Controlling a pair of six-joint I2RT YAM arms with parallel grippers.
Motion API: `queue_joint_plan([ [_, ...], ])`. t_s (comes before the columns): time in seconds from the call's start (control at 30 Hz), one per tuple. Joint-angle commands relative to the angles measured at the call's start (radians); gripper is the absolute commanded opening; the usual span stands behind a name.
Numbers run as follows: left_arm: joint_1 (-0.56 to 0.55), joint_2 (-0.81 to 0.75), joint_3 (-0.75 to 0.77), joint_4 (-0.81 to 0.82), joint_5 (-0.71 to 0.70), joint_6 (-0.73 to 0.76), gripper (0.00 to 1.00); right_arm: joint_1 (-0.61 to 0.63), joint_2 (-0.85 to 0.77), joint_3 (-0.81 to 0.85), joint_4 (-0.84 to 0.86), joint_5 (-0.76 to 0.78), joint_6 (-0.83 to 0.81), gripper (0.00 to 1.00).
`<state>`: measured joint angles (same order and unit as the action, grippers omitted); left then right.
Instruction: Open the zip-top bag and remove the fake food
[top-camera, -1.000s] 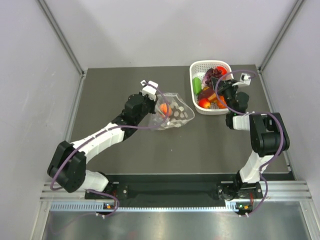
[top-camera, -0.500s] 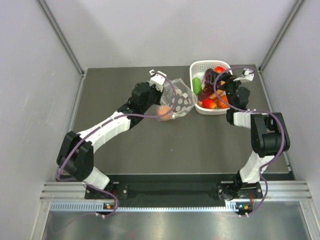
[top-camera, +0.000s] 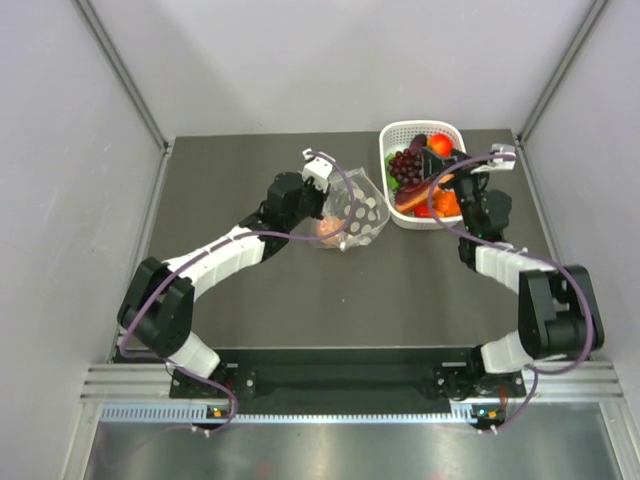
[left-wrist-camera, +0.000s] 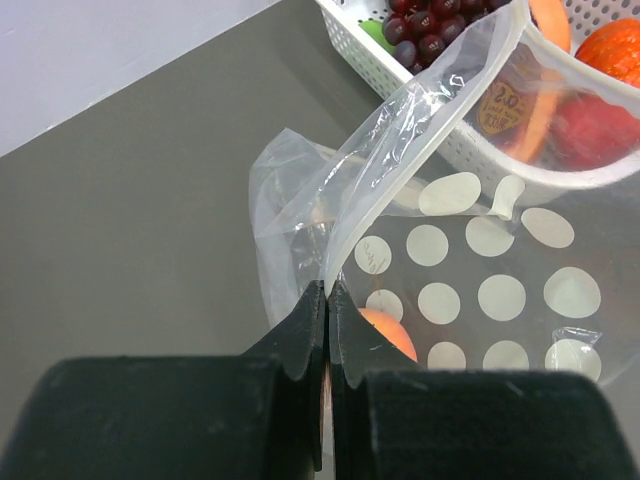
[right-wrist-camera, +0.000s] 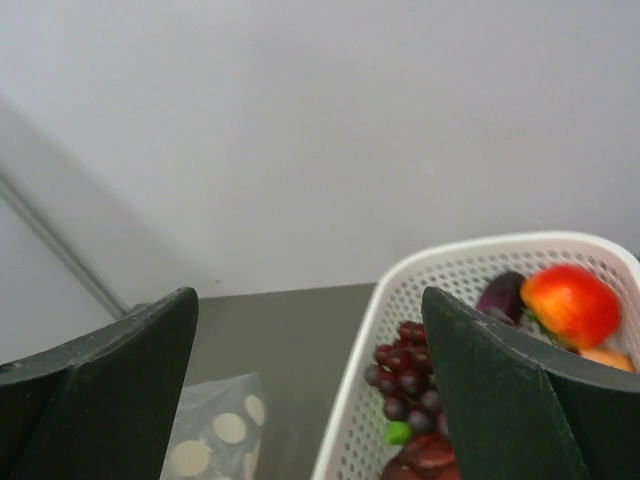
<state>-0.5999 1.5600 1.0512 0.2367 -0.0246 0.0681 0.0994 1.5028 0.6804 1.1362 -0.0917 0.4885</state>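
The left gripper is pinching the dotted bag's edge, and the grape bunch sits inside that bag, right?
Not quite. The left gripper does pinch the dotted bag, but the grape bunch sits in the white basket, as the left wrist view shows.

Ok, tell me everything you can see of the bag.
The bag is clear, crinkly plastic printed with white dots, with a thicker strip along one edge. The shut left gripper pinches that strip at one end, holding that side raised beside the basket. One orange fruit lies inside, low down.
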Motion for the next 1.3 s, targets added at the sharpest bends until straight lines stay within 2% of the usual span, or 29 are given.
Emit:
queue_joint_plan([
  [0.0,0.002,-0.014,-0.022,0.079,0.02,-0.021,0.0,0.062,-0.108,-0.019,0.042,-0.121,-0.087,0.91],
  [0.1,0.002,-0.018,-0.04,0.093,0.054,-0.025,0.0,0.094,-0.17,-0.031,0.025,-0.308,-0.07,0.84],
  [0.13,0.002,-0.017,-0.043,0.092,0.057,-0.025,0.0,0.101,-0.194,-0.035,0.027,-0.416,-0.058,0.81],
  [0.17,0.002,-0.018,-0.045,0.093,0.057,-0.025,0.0,0.121,-0.205,-0.039,0.023,-0.462,-0.035,0.72],
  [0.23,0.003,-0.02,-0.054,0.096,0.057,-0.025,0.0,0.147,-0.233,-0.045,0.022,-0.581,-0.024,0.65],
  [0.47,0.002,-0.037,-0.08,0.113,0.068,-0.027,0.0,0.244,-0.179,-0.025,0.017,-0.772,0.031,0.5],
  [0.67,0.003,-0.032,-0.083,0.118,0.077,-0.033,0.0,0.287,-0.075,0.022,-0.024,-0.818,0.016,0.48],
  [0.8,0.002,-0.034,-0.089,0.121,0.08,-0.033,0.0,0.318,-0.027,0.071,-0.171,-0.813,-0.083,0.48],
  [0.9,0.003,-0.04,-0.097,0.122,0.078,-0.031,0.0,0.342,-0.019,0.119,-0.378,-0.734,-0.206,0.48],
  [0.97,0.003,-0.046,-0.102,0.124,0.086,-0.033,0.0,0.367,-0.013,0.154,-0.494,-0.607,-0.289,0.48],
  [1.27,0.002,-0.092,-0.135,0.136,0.114,-0.04,0.0,0.43,0.069,0.235,-0.635,-0.294,-0.383,0.49],
])
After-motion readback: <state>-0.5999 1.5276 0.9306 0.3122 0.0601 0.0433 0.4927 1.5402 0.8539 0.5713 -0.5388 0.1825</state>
